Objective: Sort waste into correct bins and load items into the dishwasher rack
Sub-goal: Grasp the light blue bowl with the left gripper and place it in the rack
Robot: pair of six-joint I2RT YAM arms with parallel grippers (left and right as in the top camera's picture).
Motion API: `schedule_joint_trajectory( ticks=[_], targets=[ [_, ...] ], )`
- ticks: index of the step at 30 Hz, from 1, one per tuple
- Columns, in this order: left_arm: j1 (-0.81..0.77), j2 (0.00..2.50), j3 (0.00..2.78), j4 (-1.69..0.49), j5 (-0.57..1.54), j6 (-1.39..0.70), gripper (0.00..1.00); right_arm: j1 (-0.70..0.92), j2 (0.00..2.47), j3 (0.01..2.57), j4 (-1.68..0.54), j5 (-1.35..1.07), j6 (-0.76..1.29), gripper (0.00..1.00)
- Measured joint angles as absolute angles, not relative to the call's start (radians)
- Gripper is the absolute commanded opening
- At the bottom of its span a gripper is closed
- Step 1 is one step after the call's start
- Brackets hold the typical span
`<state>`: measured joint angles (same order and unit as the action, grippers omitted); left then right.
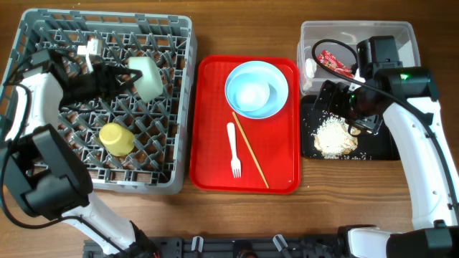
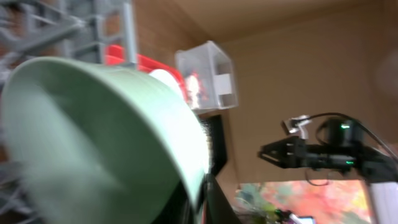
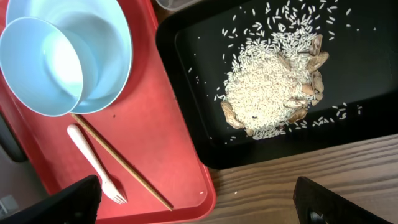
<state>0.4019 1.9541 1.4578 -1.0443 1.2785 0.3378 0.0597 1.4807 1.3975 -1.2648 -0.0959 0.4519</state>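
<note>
Over the rack [image 1: 100, 188], left claw [image 1: 123, 77] pinches green bowl [image 1: 148, 77] near yellow cup [image 1: 115, 138]; right claw [image 3: 196, 194] spread.

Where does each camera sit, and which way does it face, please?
Overhead: above the table, facing down; left arm and right arm show.
Left wrist: facing sideways past its held light green bowl to the clear tub and right arm.
Right wrist: facing down on black tray and red tray; own fingers at bottom corners.
Shared: overhead and right wrist show the fork.

Overhead top-down; R wrist close, shares red tray [image 1: 211, 107].
</note>
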Motion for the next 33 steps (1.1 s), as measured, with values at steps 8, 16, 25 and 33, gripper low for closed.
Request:
schedule_joint_trajectory(
  ticks=[8,16,25,33],
  targets=[
    [0.619,1.979,1.458,-1.111,1.124,0.308,1.0,0.06,1.481,1.398,-1.265,-0.096,0.451,1.0],
    [0.403,1.752,1.457,-1.019,1.032,0.24,1.0,0.06,1.481,1.398,-1.276,-0.094,0.453,1.0],
    [-0.445,1.71,1.462,-0.584,0.298,0.024,1.0,-0.058,1.481,1.398,-1.358,-0.025,0.513,1.0],
    [-0.635,2.006,1.462,-0.488,0.109,0.01,0.64,-0.065,1.481,1.398,-1.357,-0.026,0.511,1.0]
  ],
)
